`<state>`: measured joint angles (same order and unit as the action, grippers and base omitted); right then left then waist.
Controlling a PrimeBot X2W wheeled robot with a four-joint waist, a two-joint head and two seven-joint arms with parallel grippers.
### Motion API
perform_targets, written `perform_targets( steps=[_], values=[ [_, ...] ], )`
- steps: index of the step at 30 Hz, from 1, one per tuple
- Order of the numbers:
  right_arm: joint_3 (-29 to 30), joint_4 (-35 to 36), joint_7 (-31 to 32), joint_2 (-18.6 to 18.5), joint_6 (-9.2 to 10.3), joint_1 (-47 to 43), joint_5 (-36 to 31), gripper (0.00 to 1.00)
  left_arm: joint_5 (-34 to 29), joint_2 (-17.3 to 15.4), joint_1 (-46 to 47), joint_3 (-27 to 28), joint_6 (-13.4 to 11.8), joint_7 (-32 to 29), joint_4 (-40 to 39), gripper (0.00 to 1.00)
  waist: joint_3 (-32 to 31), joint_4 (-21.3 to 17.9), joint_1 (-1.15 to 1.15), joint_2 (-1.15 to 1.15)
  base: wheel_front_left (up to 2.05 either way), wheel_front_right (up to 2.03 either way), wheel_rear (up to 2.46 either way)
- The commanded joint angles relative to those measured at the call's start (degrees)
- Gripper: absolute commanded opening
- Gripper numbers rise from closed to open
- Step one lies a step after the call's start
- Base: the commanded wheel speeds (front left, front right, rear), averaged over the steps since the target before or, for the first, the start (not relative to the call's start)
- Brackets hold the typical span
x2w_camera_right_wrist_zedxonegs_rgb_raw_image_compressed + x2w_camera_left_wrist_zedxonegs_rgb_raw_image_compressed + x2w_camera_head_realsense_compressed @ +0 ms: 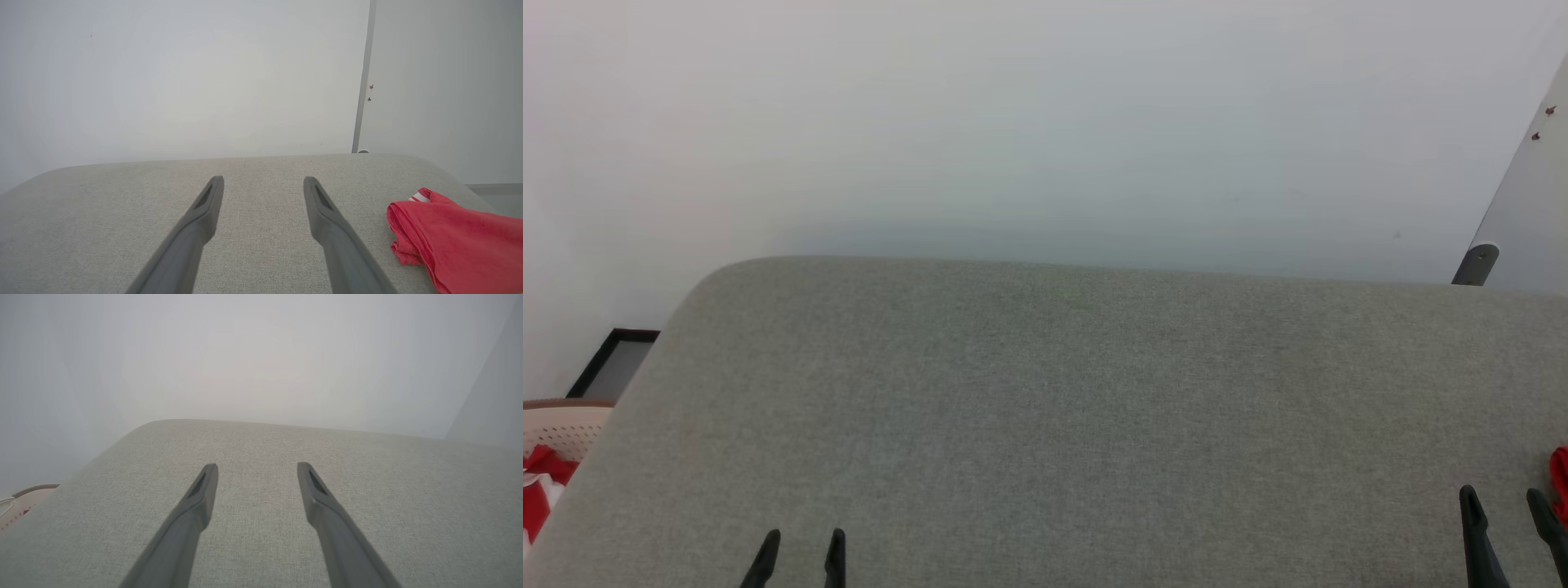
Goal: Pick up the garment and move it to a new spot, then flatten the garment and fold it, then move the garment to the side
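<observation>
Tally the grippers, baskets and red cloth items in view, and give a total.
Grippers: 2 (left gripper, right gripper)
Basket: 1
Red cloth items: 2 (garment, cloth in the basket)
Total: 5

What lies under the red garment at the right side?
The garment lies folded on the grey fabric surface, near its rounded corner. Whether anything else is beneath cannot be seen: the cloth covers that spot.
</observation>
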<state>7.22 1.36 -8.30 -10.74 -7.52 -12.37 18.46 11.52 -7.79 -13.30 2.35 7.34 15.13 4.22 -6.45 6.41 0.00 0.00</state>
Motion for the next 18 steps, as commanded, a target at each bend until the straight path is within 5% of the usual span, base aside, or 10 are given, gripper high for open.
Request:
perform_targets(
  steps=[1,18],
  values=[
    [0.3,0.2,-0.1,0.2,0.06,-0.3,-0.2,1.00,-0.1,-0.2,-0.1,0.0,0.1,0.0,-0.2,1.00,0.0,0.0,0.00,0.00,0.00,0.00,0.00],
    [-0.4,-0.3,-0.9,1.0,0.06,0.2,0.7,1.00,-0.1,0.1,0.7,0.3,0.1,0.0,-0.3,1.00,0.2,0.1,0.00,0.00,0.00,0.00,0.00]
  ],
)
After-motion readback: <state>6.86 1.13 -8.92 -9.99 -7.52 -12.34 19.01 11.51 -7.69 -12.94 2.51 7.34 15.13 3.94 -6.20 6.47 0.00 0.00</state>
